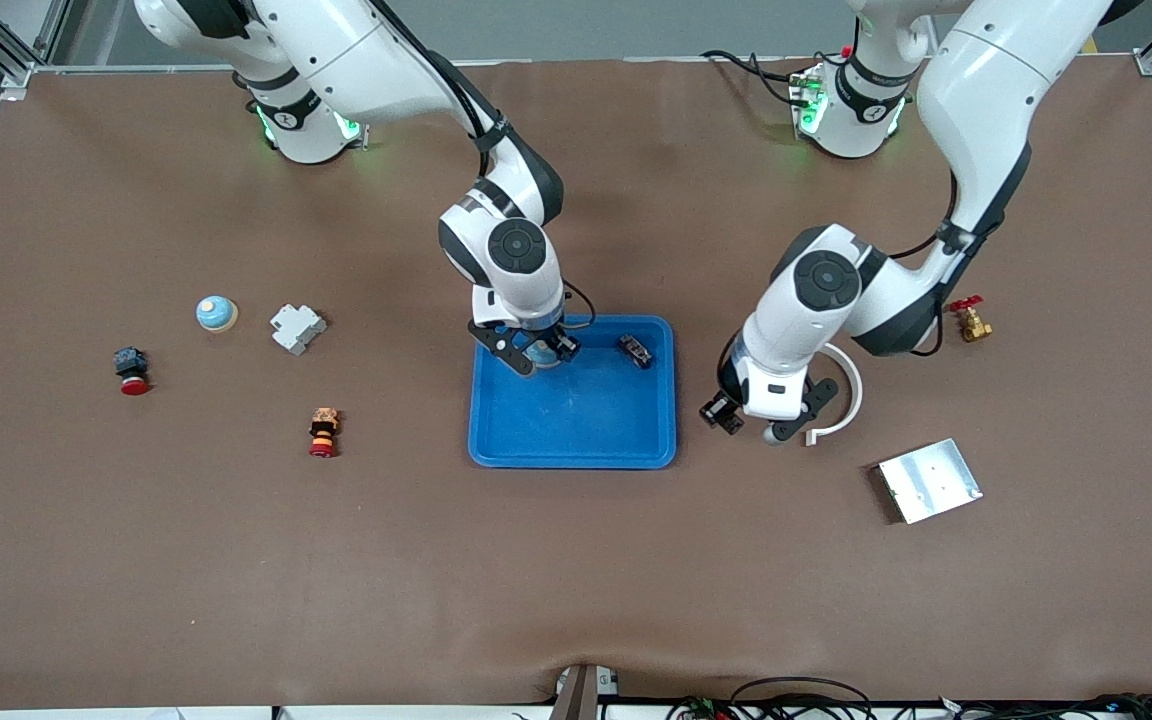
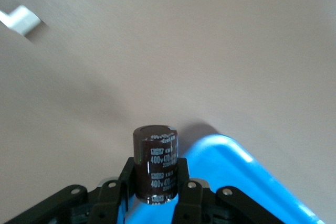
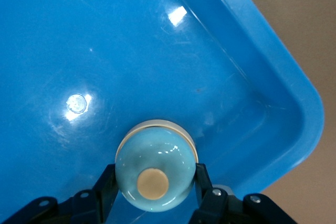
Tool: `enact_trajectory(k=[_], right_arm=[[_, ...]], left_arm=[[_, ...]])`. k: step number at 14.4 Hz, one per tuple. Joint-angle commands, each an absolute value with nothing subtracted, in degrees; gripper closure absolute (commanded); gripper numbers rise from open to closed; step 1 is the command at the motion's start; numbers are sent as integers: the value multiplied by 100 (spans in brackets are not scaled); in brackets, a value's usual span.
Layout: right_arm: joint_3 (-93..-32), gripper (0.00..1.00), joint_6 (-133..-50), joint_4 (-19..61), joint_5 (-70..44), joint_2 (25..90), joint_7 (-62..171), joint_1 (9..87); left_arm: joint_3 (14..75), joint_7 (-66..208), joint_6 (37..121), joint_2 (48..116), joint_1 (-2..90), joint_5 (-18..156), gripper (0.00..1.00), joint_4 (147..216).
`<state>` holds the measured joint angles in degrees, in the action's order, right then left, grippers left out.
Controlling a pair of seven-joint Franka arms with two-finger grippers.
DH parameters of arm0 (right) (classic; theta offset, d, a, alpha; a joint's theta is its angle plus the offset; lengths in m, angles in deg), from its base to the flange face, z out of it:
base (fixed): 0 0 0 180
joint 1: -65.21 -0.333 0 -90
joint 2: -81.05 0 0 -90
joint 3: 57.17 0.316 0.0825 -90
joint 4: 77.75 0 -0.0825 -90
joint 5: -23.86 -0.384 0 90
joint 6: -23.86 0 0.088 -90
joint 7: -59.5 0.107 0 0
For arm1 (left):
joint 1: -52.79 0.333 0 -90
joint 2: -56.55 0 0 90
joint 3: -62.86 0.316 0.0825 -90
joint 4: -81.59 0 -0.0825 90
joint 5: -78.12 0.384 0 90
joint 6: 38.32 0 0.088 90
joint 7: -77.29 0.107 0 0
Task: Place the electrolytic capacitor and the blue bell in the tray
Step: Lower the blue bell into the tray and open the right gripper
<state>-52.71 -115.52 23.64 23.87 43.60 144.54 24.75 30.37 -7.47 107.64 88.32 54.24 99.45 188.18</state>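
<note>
The blue tray (image 1: pixel 576 420) lies mid-table. My right gripper (image 1: pixel 537 352) is over the tray's corner that is farther from the front camera and toward the right arm's end. It is shut on the blue bell (image 3: pixel 156 169), a pale blue dome with a tan button, just above the tray floor (image 3: pixel 157 51). Whether the bell touches the floor I cannot tell. My left gripper (image 1: pixel 768 425) hangs over the bare table beside the tray, toward the left arm's end. It is shut on the electrolytic capacitor (image 2: pixel 156 156), a dark brown upright cylinder. A tray corner (image 2: pixel 236 166) shows close by.
A small black part (image 1: pixel 636 350) lies in the tray. A second blue bell (image 1: pixel 217 313), a white-grey block (image 1: pixel 297 327), a red-capped switch (image 1: pixel 132 372) and an orange-red button (image 1: pixel 324 431) lie toward the right arm's end. A white curved piece (image 1: pixel 844 395), silver plate (image 1: pixel 929 480) and brass valve (image 1: pixel 971 322) lie toward the left arm's end.
</note>
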Motion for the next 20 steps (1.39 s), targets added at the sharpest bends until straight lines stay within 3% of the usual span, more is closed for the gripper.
enact_trajectory(k=[1, 2, 7, 12, 20], right_arm=[[-5366, 29, -11562, 2244, 2430, 4273, 14607, 2382], [-5366, 0, -11562, 2244, 2438, 4273, 14615, 2382], [-5366, 0, -11291, 2043, 2430, 4352, 14572, 2452], [-5366, 0, -10237, 1980, 2710, 4790, 14090, 2636], [-5366, 0, -10279, 4043, 2746, 6766, 11798, 3760]], left_arm=[[3052, -1383, 10512, 9072, 5052, 9948, 100, 18234], [3052, -1498, 10398, 9221, 4876, 9887, 100, 18014], [3096, -1534, 10248, 9855, 4321, 9877, 100, 17476], [3131, -1517, 10274, 10128, 4286, 9930, 100, 17467], [3244, -1534, 10274, 10180, 4277, 9895, 100, 17309]])
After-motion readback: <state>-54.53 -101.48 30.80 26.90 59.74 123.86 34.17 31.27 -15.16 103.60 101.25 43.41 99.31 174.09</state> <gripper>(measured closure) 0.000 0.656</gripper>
